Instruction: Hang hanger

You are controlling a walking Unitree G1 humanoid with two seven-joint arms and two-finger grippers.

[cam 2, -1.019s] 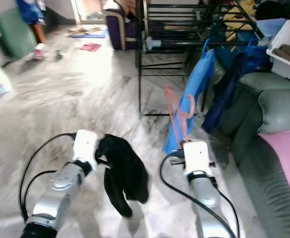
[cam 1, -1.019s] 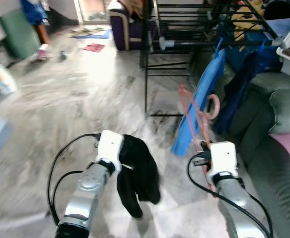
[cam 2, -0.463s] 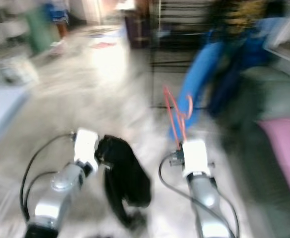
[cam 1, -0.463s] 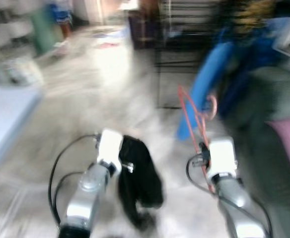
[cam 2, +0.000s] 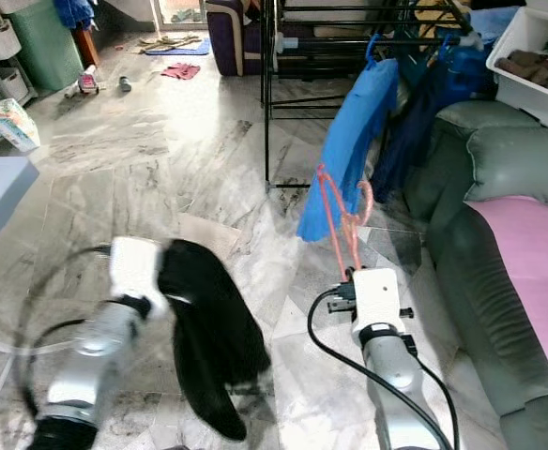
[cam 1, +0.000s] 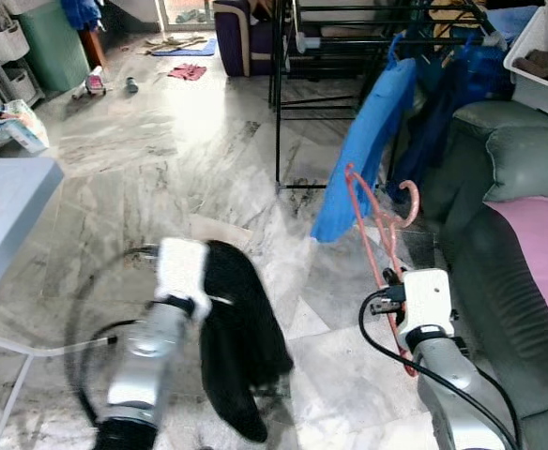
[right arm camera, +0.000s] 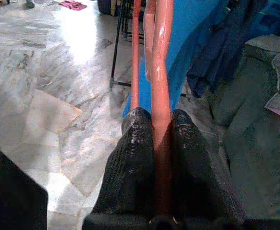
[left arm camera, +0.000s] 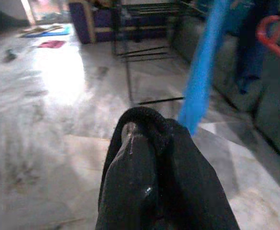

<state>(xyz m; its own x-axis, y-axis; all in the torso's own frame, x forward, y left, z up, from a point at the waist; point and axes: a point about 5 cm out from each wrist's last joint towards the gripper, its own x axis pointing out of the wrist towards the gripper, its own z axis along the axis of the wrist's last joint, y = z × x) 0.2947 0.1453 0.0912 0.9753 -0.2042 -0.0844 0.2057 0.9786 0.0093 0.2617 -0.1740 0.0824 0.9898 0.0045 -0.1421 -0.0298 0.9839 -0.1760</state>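
While the right gripper (right arm camera: 161,143) pinches the pink hanger (cam 1: 379,223) tight, the left gripper (left arm camera: 133,143) grips a black cloth (cam 1: 239,337) near the rack (cam 1: 368,37).

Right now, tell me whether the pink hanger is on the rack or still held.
Held: the right end effector is shut on the pink hanger, short of the drying rack.

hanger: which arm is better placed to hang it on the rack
Right. The right gripper is shut on the pink hanger, nearer the drying rack; the left gripper holds black cloth.
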